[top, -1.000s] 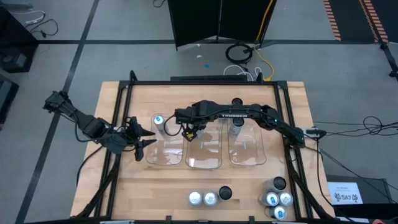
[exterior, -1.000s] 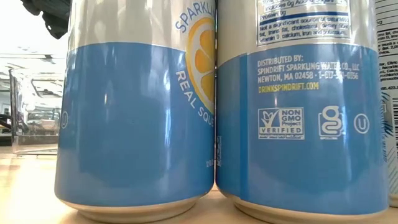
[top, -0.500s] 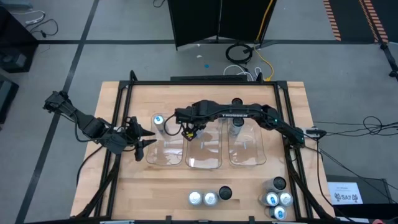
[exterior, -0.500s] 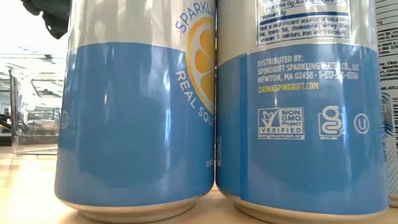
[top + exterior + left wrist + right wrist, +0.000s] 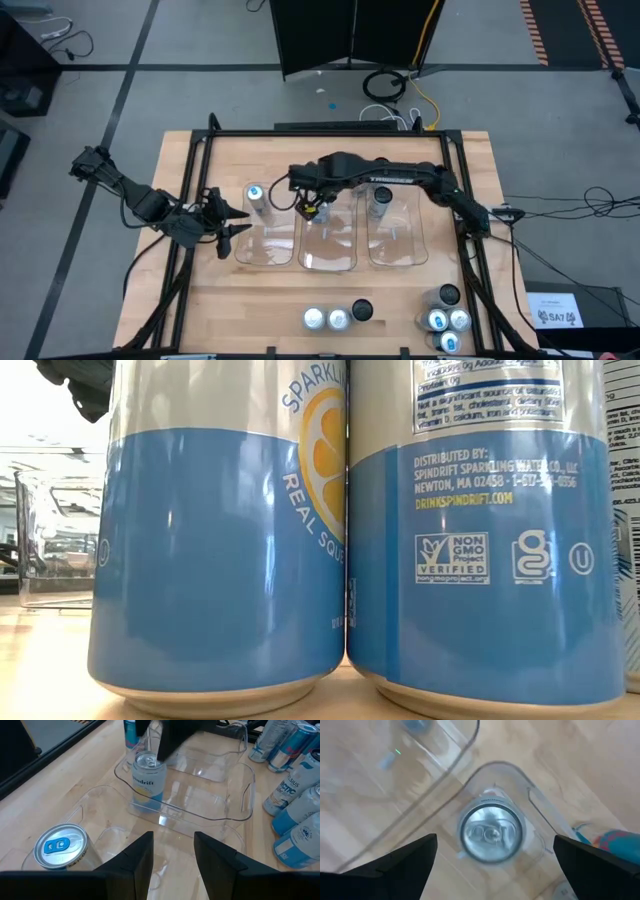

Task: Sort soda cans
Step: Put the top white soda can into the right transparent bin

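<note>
Soda cans in three groups, high view: one in each of three clear trays at centre, a row of three at the bottom edge (image 5: 337, 317), a cluster of four at lower right (image 5: 445, 312). Left tray (image 5: 262, 250) holds a blue-marked can (image 5: 255, 195); middle tray (image 5: 328, 258) holds a plain silver-top can (image 5: 316, 212); right tray (image 5: 397, 245) holds a can (image 5: 380, 197) just clear of the right arm. Right gripper (image 5: 311, 203) hangs directly over the middle-tray can, fingers spread wide, can top centred betw. them in right wrist view, no contact seen. Left gripper (image 5: 232, 221) waits at centre-left just beside the left tray, fingers parted, holding nothing. Left wrist view: right arm blocks the area behind the silver-top can; more cans cut off at upper right. Low view: two blue-and-silver cans (image 5: 225, 530) touching, filling the frame, tops cut off; most of the table behind them is hidden.
</note>
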